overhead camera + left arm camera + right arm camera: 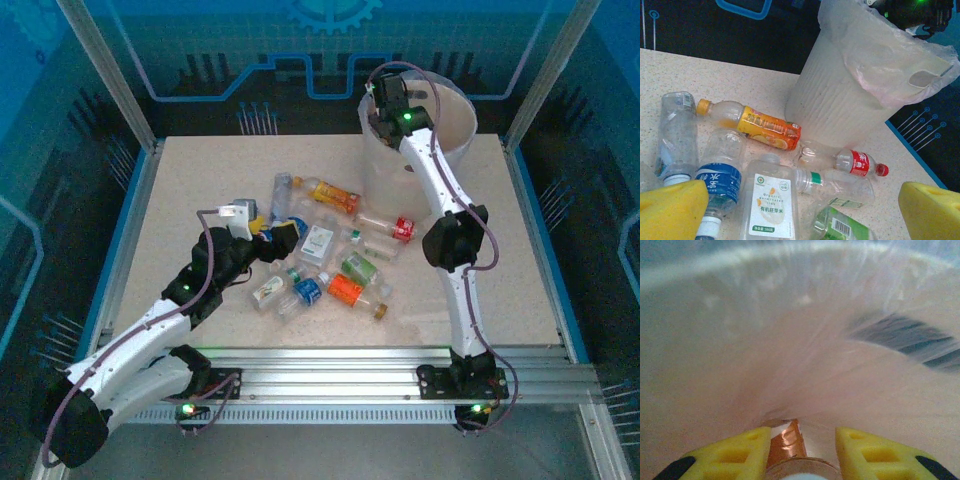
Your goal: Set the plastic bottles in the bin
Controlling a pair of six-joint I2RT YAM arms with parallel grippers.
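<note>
Yellow-padded, pinching a bottle [785, 440] in the right hand [802, 436] inside the one-o'clock bin [458, 118], possibly risking snagging its liner [875, 65]; left hand [800, 207] spread.

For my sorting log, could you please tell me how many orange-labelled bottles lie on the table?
2 orange-labelled bottles: one lies left of the bin; the other at the pile's near edge. Others may be hidden.

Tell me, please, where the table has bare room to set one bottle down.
The table is bare at the far left, between its back edge and the plastic bottles. Also bare: the near right corner, right of the right arm. Crowded: the middle, from the left gripper to the bin.
</note>
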